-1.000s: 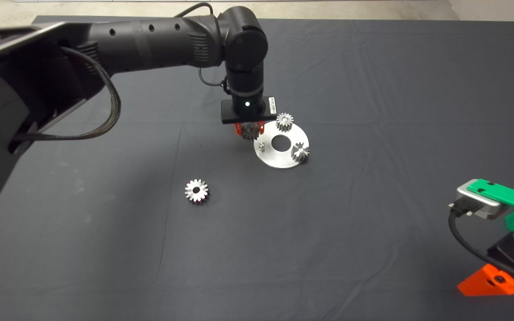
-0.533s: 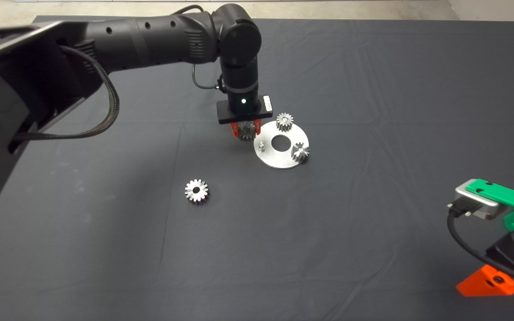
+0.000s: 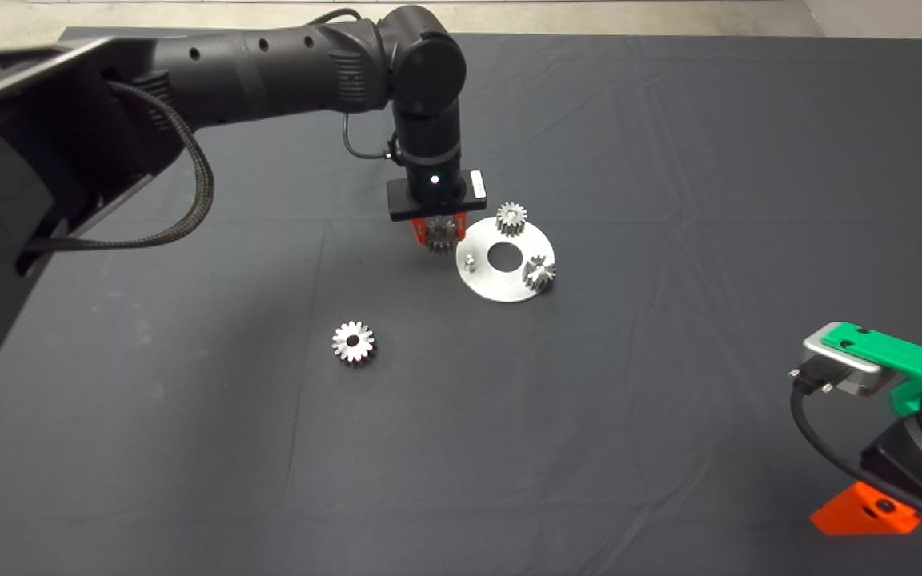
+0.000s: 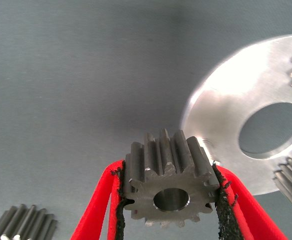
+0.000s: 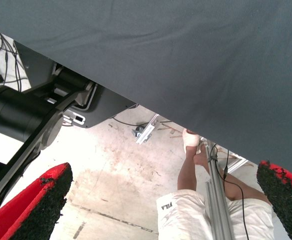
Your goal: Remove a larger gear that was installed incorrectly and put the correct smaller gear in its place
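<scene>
Round silvery plate (image 3: pixel 501 284) on dark mat (image 3: pixel 589 400), person's leg (image 5: pixel 193 167)

Even, soft overhead light; strong glare whitens the round silvery steel plate (image 4: pixel 235 107), whose rim blurs.

larger gear (image 3: pixel 353 342) — left of plate (image 3: pixel 501 284)

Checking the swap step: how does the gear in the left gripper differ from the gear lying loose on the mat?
The smaller gear is narrower with short teeth; the larger gear is wider with long pointed teeth. The smaller one is clamped in the left gripper beside the plate; the larger lies flat, apart. Both are silvery steel with centre holes.
</scene>
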